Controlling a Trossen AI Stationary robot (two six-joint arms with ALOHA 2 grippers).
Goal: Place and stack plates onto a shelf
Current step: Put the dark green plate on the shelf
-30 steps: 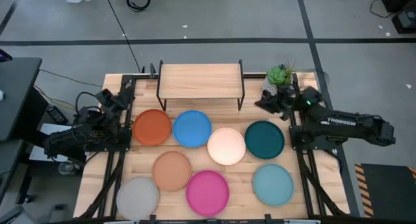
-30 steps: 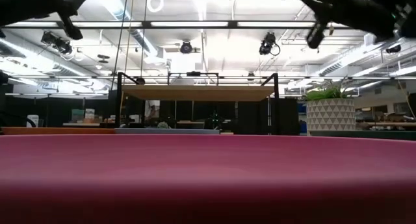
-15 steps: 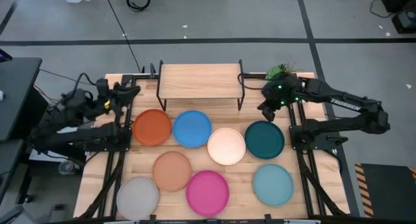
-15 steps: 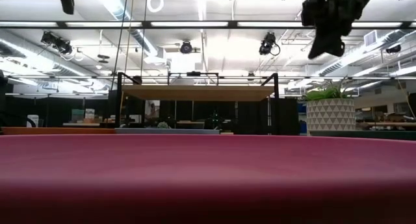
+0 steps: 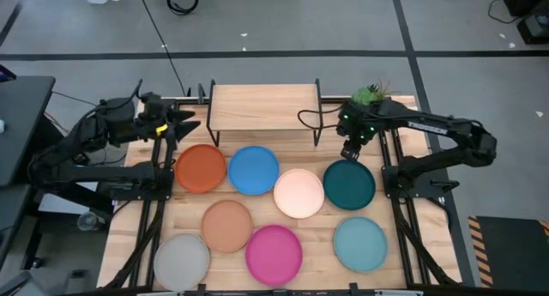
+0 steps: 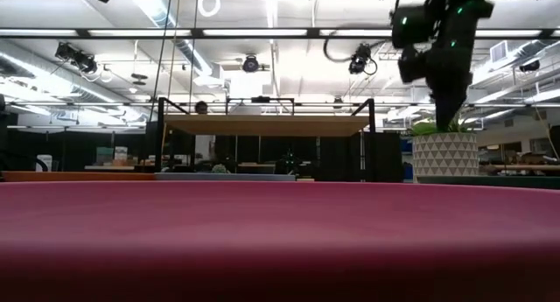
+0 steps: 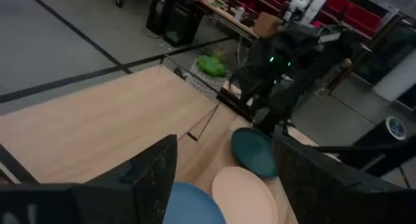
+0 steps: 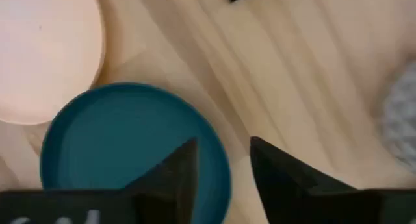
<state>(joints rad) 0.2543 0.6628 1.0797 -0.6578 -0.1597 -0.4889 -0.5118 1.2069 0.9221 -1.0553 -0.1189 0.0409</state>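
Where the overhead camera looks straight down, we see the shelf (image 5: 264, 105) standing at the far edge of the slatted table (image 5: 403, 236), its light-wood board bare. All eight plates lie flat on the table in front of it. Nearest the shelf run the orange plate (image 5: 201, 168), the blue plate (image 5: 254, 170), the cream plate (image 5: 298, 193) and the dark teal plate (image 5: 349, 184), with the blue and cream rims touching. Closer to the front edge lie the tan plate (image 5: 227, 225), the magenta plate (image 5: 274, 252), the light teal plate (image 5: 359, 243) and the grey plate (image 5: 182, 259).

We find the right gripper (image 5: 349, 149) above the far rim of the dark teal plate, just beside the shelf's right legs. In its wrist view the two dark fingers (image 8: 175, 172) stand apart with a gap between them, over the edge of that plate (image 8: 130, 143), holding nothing.

We find the left gripper (image 5: 183, 121) raised by the shelf's left end, beyond the orange plate. Its fingers (image 7: 153, 178) are spread wide and empty in the wrist view.

Beside the right arm stands a potted plant (image 5: 370, 98). From table height, the magenta plate (image 6: 280, 241) fills the foreground.
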